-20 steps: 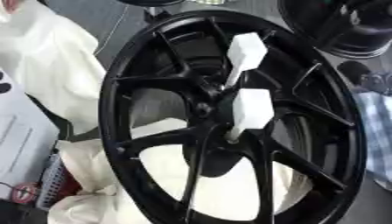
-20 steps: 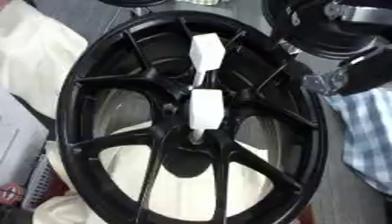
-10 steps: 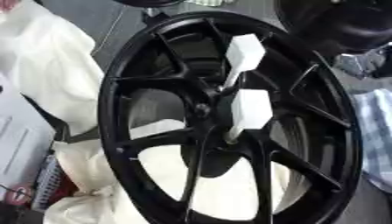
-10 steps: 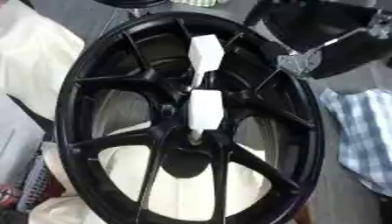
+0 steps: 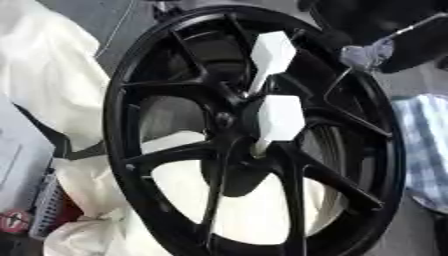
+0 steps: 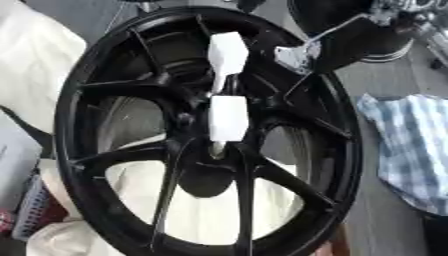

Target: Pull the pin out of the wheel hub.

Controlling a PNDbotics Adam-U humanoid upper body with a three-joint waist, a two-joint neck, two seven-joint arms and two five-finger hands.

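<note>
Item: black wheel hub (image 5: 175, 90), propped on white cloth (image 5: 52, 85), checked cloth (image 6: 411, 150) beside. Two white-headed pins (image 6: 229, 117) at hub centre, both seated; extraction not begun. Each pin's long axis near upright in view, head up, shank down into hub. Right hand (image 6: 302, 52) near upper rim, apart from pins; fingers blurred, cannot tell. Left hand unseen

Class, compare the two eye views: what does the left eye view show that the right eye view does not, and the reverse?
The left eye view shows more of a red object at the lower left edge. The right eye view shows more of the checked cloth and of a second dark wheel at top right. Both show the black wheel hub with two white pins and the right hand near its upper rim.
</note>
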